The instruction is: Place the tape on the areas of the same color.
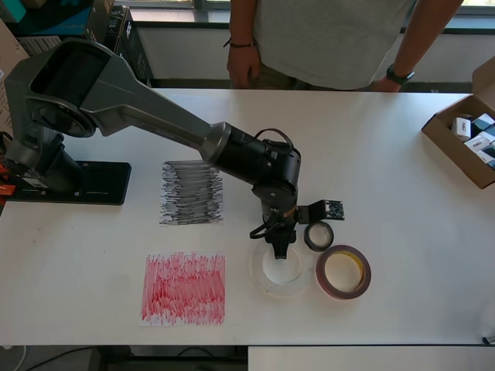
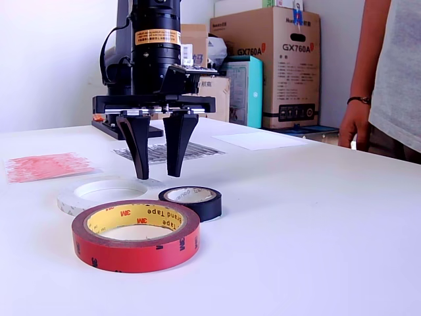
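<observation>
Desk: white desk [image 1: 402, 193], cardboard boxes [image 2: 289, 66] behind, a person [image 1: 332, 39] standing at the far edge.
Fingers: the fingers [image 2: 158, 148] stand apart, holding nothing, tips low over the whitish roll's far rim.
Black roll [image 1: 319, 236]: lower centre of the overhead view, off its black patch [image 1: 191, 193].
Red roll [image 1: 343, 271]: lower right, well apart from the red patch [image 1: 184, 288].
Whitish roll [image 1: 278, 270]: between patches and red roll.
Progress: nothing placed; all three matches remain.
</observation>
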Robot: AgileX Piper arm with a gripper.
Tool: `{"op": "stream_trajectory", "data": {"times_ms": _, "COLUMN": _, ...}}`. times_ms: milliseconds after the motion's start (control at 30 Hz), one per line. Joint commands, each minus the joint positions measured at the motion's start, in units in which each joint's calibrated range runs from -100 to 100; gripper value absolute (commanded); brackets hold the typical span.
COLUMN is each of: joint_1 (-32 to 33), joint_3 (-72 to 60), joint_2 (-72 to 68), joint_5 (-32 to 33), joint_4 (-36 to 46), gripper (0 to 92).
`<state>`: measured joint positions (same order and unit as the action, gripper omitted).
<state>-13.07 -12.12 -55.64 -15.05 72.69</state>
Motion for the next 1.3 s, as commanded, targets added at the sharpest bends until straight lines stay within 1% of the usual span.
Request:
{"op": "stream_trajectory", "data": {"times_ms": 0, "joint_1": -0.3, "joint_3": -0.6, "joint_2": -0.6, "joint_5": -0.2, "joint_4": -0.6, "gripper": 47.9}}
{"op": "stream_trajectory", "data": {"times_ms": 1267, "joint_1": -0.7, "joint_3": -1.9, "joint_2": -3.5, "joint_5": 0.2, "joint_4": -0.7, "gripper": 47.4}}
